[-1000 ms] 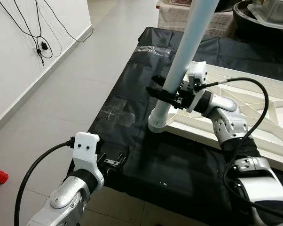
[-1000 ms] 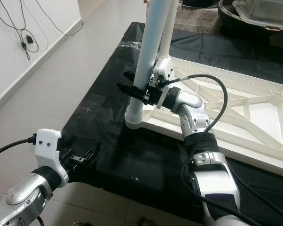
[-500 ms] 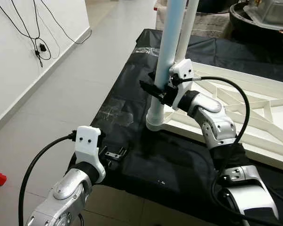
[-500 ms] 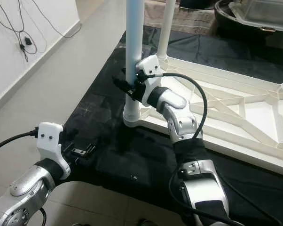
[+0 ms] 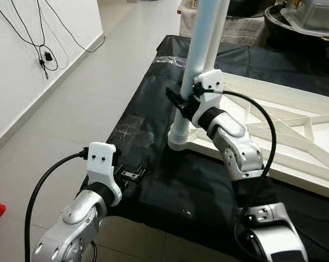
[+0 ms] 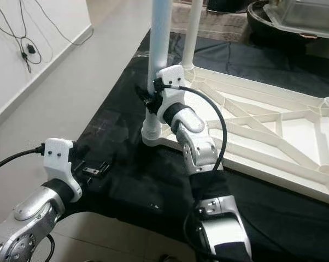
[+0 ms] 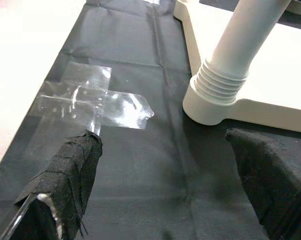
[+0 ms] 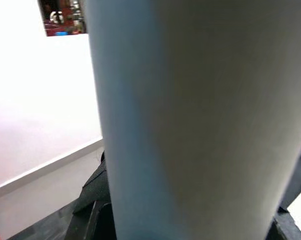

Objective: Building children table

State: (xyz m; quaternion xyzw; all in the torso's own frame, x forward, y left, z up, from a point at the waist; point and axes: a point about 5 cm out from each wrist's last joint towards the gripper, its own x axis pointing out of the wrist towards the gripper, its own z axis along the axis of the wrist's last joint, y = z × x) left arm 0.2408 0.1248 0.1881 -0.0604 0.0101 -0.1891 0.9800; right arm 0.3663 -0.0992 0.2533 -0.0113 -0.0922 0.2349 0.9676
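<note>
Black mat (image 5: 208,191); right pincer (image 5: 182,102) clamps upright leg (image 5: 200,60).

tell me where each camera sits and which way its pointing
Left eye view: on the head, looking forward and down at the upturned tabletop and both silver arms.
Right eye view: its stereo twin, same scene.
Left wrist view: on the left wrist, looking along the open left claw over the black sheet at the leg's ribbed base.
Right wrist view: on the right wrist, pressed against the white leg.
Shared: the leg held by the right claw.
</note>
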